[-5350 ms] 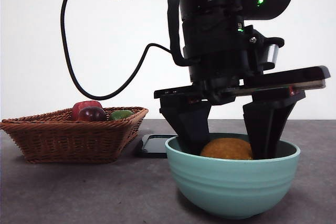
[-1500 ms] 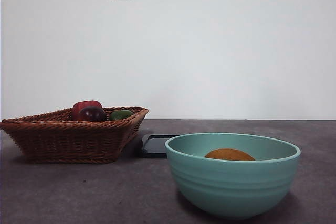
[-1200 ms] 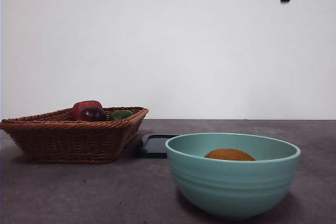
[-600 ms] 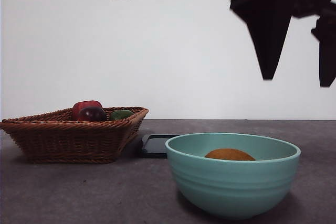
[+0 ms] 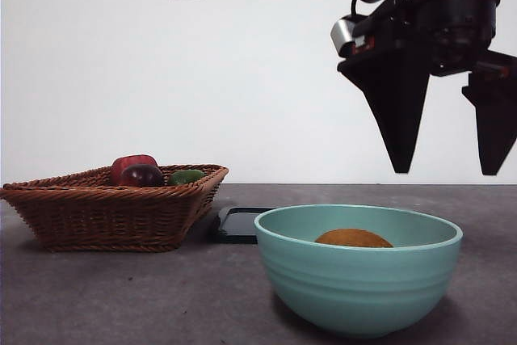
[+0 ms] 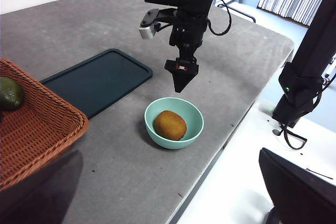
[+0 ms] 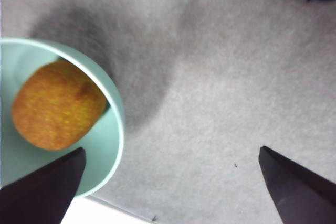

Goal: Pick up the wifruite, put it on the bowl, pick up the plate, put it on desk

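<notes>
The wifruite (image 5: 353,237) lay inside the bowl (image 5: 358,288); the right gripper (image 5: 446,169) hung wide and empty at its 1 o'clock, above the desk (image 5: 121,296).

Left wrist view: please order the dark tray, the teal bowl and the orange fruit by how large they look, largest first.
1. Dark tray, flat on the desk.
2. Teal bowl.
3. Orange fruit, lying inside the bowl.
The gaps are clear, so none is unsure.

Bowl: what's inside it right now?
The bowl holds only the orange fruit, lying on its floor, untouched. The right gripper hangs open above the rim, empty. The fruit's underside and the floor under it are hidden.
</notes>
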